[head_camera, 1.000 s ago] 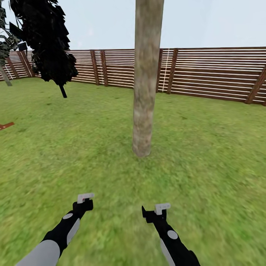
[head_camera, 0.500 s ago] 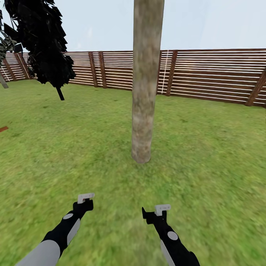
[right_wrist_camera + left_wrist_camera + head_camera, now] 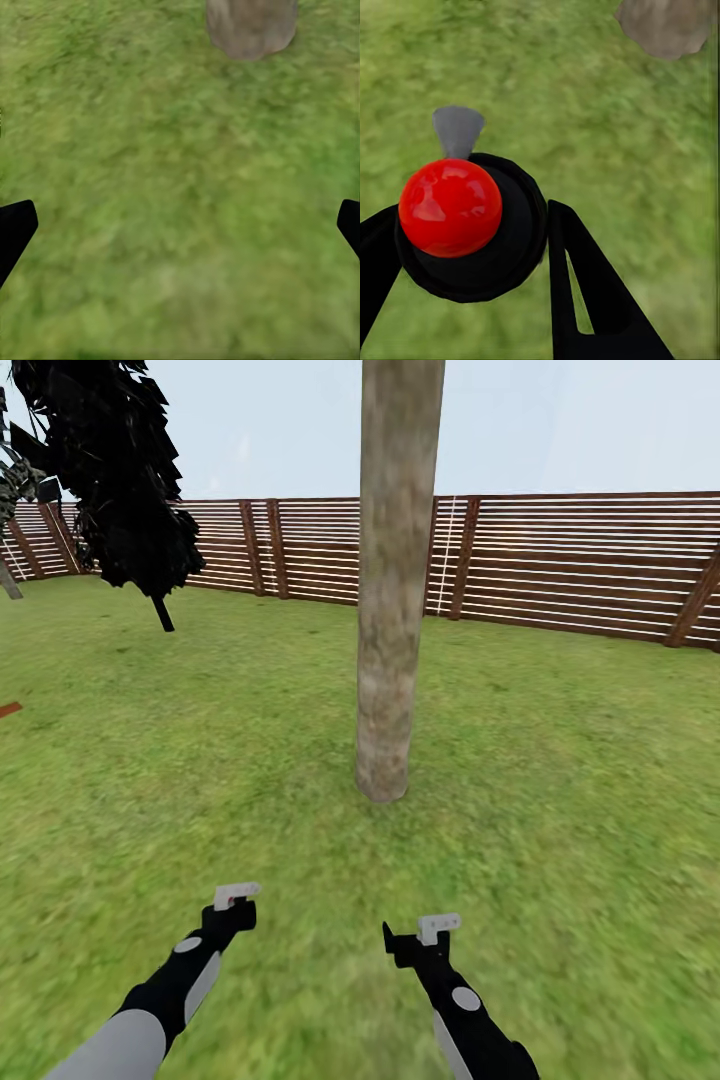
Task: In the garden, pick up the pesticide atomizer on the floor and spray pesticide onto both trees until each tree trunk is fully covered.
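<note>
Nearest, in the left wrist view: left gripper (image 3: 472,247) clamped on the pesticide atomizer (image 3: 472,229), a round black body with a glossy red ball on top and a small grey nozzle poking out ahead, black fingers (image 3: 585,292) pressed against either side. Low over the lawn (image 3: 560,780) in the head view: same left gripper (image 3: 233,905) at the end of the black and grey left arm (image 3: 150,1000), a whitish tab and a speck of red at its tip. Just to its right, well apart: right gripper (image 3: 415,940), held low, nothing in it. In the right wrist view: right gripper (image 3: 180,225) spread wide, black fingertips (image 3: 15,225) at the two edges, bare grass between.

Farther ahead, mid-lawn: tree trunk (image 3: 393,580), thick, mottled grey-brown, slightly tilted, base planted in the grass; its foot also seen from both wrists (image 3: 251,26) (image 3: 667,26). Beyond, to the left: dark columnar tree (image 3: 115,480) on a thin stem. At the back: brown slat fence (image 3: 580,565) across the whole width, pale sky above.
</note>
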Controlling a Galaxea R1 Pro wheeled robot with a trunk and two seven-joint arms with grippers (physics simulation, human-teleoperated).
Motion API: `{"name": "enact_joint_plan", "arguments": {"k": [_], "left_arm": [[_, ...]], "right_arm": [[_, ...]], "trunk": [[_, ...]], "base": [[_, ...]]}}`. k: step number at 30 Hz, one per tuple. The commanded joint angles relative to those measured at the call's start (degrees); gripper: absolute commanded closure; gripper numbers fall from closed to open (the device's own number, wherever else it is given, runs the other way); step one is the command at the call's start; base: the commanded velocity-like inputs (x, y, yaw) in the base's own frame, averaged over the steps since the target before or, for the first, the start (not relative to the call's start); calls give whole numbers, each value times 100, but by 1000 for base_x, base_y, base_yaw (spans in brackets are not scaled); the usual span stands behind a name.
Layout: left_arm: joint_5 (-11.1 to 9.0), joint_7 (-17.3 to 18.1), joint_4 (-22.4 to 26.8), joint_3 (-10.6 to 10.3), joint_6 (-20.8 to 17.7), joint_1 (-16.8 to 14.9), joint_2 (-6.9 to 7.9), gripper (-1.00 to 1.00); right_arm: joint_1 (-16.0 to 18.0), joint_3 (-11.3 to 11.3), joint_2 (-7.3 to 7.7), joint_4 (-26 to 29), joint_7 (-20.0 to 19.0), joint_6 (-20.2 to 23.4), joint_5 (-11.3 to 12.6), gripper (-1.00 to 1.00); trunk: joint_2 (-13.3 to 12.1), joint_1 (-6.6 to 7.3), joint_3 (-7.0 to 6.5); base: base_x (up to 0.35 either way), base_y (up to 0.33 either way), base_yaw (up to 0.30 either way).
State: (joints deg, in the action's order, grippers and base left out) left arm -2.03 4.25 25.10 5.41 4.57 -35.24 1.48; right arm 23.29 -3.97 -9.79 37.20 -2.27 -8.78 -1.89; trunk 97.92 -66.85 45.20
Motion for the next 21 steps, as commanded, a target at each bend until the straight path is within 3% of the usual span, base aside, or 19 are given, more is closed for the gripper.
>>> {"name": "enact_joint_plan", "arguments": {"k": [1,2,4,6,7,9,10,11,12,13,14,16,17,21], "left_arm": [[30,24,22,-13,-29,-2,16,100],[58,50,28,-17,-38,-4,24,100],[324,484,31,-125,-65,-14,56,100],[652,1223,17,-198,-95,-25,132,100],[826,1784,15,-214,-117,-31,267,100],[937,2649,34,-222,-281,-30,486,100],[962,3177,49,-225,-448,-33,601,100],[993,3758,64,-231,-576,-29,747,100],[1117,4067,69,-277,-625,-43,848,100],[1444,4334,80,-360,-668,-62,917,100],[1721,4476,89,-399,-690,-71,938,100],[2367,4997,97,-435,-698,-78,954,100],[2678,5362,103,-448,-662,-79,966,100],[3282,5543,109,-453,-613,-70,971,100]], "right_arm": [[2,11,15,11,-44,10,-3,-100],[4,14,20,21,-92,13,-7,-100],[58,18,96,64,-520,52,-23,-100],[401,19,310,188,-1106,478,-29,-100],[658,19,484,315,-1625,1005,-30,-100],[915,19,639,579,-2523,1550,-37,-100],[1011,15,668,784,-2985,1723,-120,-100],[1125,1,684,1088,-3423,1931,-397,-100],[1191,-80,676,1315,-3696,2109,-709,-100],[1240,-276,663,1565,-4081,2292,-985,-100],[1257,-453,652,1723,-4339,2401,-1085,-100],[1271,-924,633,2030,-4656,2691,-1162,-100],[1274,-1300,599,2242,-4717,2777,-1167,-100],[1274,-1497,547,2271,-4723,2789,-1165,-100]], "trunk": [[0,0,0],[0,0,0],[0,0,0],[0,0,0],[0,0,0],[0,0,0],[0,0,0],[0,0,0],[0,0,0],[0,0,0],[0,0,0],[0,0,0],[0,0,0],[0,0,0]], "base": [[0,0,0],[0,0,0],[0,0,0],[0,0,0],[0,0,0],[0,0,0],[0,0,0],[0,0,0],[0,0,0],[0,0,0],[0,0,0],[0,0,0],[0,0,0],[0,0,0]]}}
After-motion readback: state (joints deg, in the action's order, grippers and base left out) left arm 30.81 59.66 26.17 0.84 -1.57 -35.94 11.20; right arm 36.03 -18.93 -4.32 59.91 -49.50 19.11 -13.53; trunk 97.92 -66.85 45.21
